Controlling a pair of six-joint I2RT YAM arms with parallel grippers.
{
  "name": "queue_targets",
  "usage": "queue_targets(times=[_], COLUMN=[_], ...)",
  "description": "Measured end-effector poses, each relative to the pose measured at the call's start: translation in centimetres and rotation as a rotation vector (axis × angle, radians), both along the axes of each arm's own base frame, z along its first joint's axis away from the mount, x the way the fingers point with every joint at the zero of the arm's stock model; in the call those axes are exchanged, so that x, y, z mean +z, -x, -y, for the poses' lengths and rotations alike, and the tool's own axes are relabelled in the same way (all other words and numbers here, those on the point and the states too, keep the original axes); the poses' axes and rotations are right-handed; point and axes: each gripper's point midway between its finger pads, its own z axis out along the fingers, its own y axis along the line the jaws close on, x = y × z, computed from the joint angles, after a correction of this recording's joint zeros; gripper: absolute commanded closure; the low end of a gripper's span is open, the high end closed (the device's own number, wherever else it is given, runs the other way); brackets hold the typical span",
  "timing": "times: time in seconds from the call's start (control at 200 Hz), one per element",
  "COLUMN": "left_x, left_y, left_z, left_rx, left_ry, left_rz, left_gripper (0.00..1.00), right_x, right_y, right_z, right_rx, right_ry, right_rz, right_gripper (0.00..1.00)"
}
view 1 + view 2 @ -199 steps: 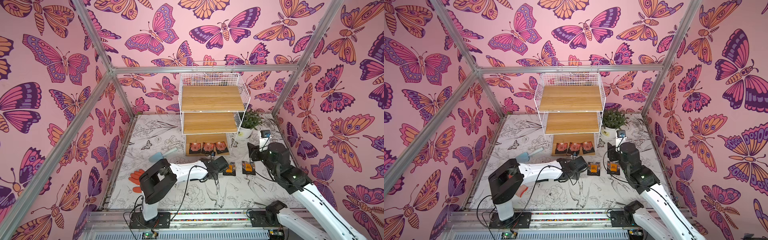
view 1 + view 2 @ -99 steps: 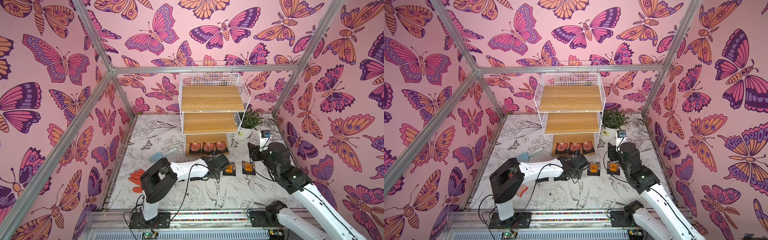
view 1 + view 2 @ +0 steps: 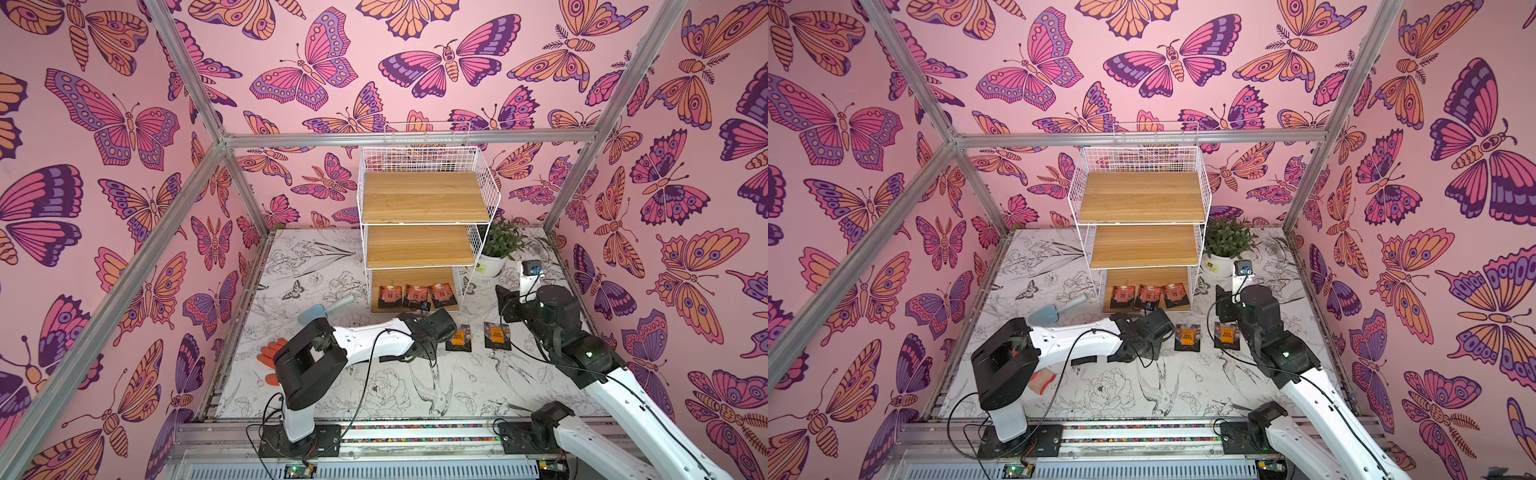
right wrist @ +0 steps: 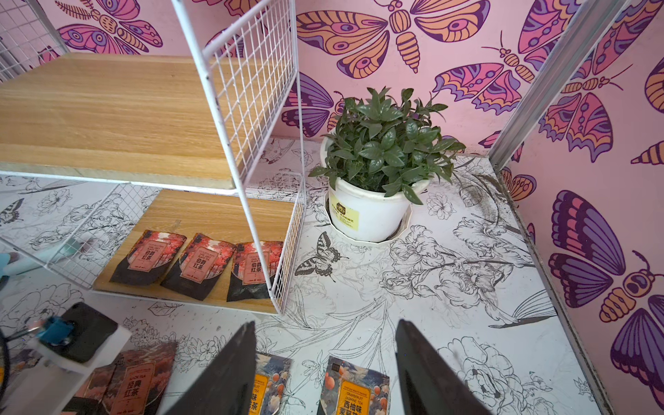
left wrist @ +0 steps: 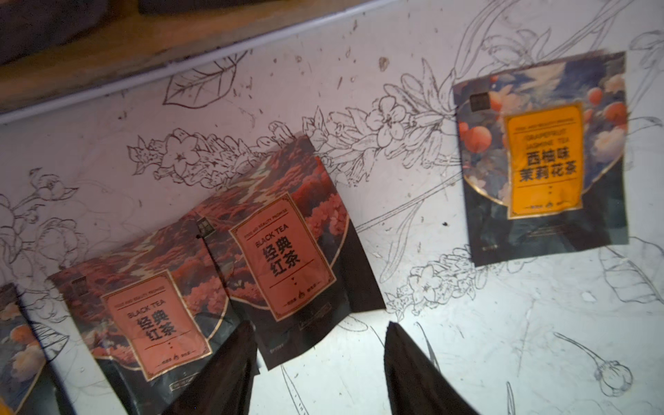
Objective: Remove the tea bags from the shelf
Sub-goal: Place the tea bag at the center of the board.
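1. Three tea bags [image 3: 415,295] are left on the shelf [image 3: 424,199], lined up along the front edge of its bottom board [image 3: 415,276]. The row is laid from 9 to 3 o'clock in both top views.
2. From the left gripper [image 5: 319,325] that row is found at roughly 11 o'clock, close by. From the right gripper [image 4: 325,323] it's at about 9 o'clock, with the wire side panel in between. So the left arm is judged nearer and better lined up.
3. Left jaws are held well apart and nothing is pinched. Two black-tea sachets [image 5: 287,258] are lying flat on the table [image 5: 467,323] right at the fingertips.
4. Right jaws are parted too, empty, hung over two grapefruit sachets [image 4: 354,388].
5. Readable: "BLACK TEA" 经典红茶, "GRAPEFRUIT JASMINE TEA" 西柚味茉莉花茶, and 伯爵红茶 on the shelf ones. The plant pot [image 4: 363,212] label can't be made out.
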Motion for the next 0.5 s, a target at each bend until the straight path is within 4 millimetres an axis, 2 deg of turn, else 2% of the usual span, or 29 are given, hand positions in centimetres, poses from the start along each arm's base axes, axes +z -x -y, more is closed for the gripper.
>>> queue_targets(times=[0.08, 0.17, 0.26, 0.501], left_x=[0.6, 0.7, 0.3, -2.2], left_y=[-0.5, -1.3, -2.0, -2.7], left_z=[-0.4, -0.9, -1.2, -0.4], left_rx=[0.015, 0.03, 0.028, 0.015], left_ry=[0.015, 0.021, 0.013, -0.002], left_rz=[0.005, 0.002, -0.017, -0.09], left_gripper=[0.42, 0.55, 0.65, 0.66], right_x=[-0.1, -0.2, -0.2, -0.2], right_y=[-0.1, -0.1, -0.1, -0.1], right_z=[0.0, -0.1, -0.1, -0.1], right_rx=[0.001, 0.003, 0.003, 0.004], right_ry=[0.002, 0.002, 0.002, 0.002], right_rz=[-0.004, -0.006, -0.007, -0.007], right_gripper=[0.35, 0.35, 0.35, 0.35])
